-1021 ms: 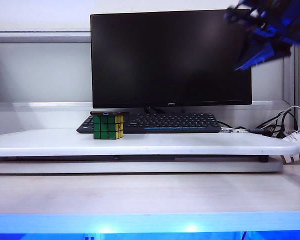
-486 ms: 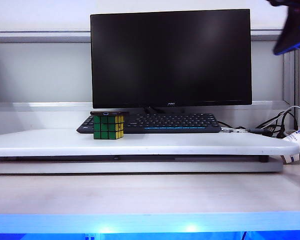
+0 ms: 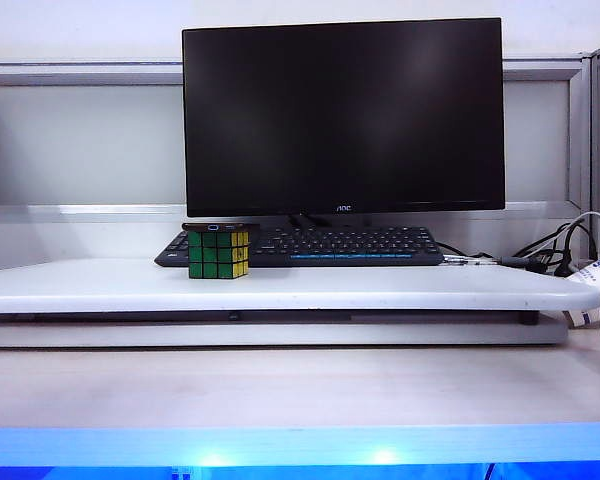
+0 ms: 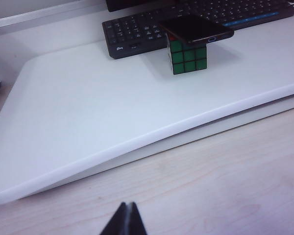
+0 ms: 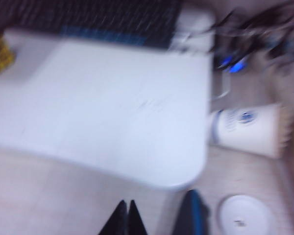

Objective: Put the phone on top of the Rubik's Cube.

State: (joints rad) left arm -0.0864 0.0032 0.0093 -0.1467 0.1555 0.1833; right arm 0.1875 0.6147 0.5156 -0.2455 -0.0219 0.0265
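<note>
The Rubik's Cube (image 3: pixel 218 255) stands on the raised white board (image 3: pixel 380 290) in front of the keyboard's left end, a green face and a yellow face showing. The phone (image 3: pixel 220 227), a thin black slab, lies flat on top of it and overhangs its edges; the left wrist view shows phone (image 4: pixel 196 28) on cube (image 4: pixel 187 56) too. My left gripper (image 4: pixel 127 205) is shut and empty, low over the wooden desk, well short of the board. My right gripper (image 5: pixel 127 203) is shut and empty above the desk near the board's right corner. A yellow cube face (image 5: pixel 0 55) shows, blurred. Neither gripper appears in the exterior view.
A black monitor (image 3: pixel 343 115) and black keyboard (image 3: pixel 345 245) stand behind the cube. Cables (image 3: pixel 560 245) and a white cup (image 5: pixel 247 129) on its side lie off the board's right end, beside a white round lid (image 5: pixel 242 215) and a dark blue object (image 5: pixel 192 213).
The right arm, seen blue at the exterior view's top right, has moved up and right out of that view. Phone and cube have not moved.
</note>
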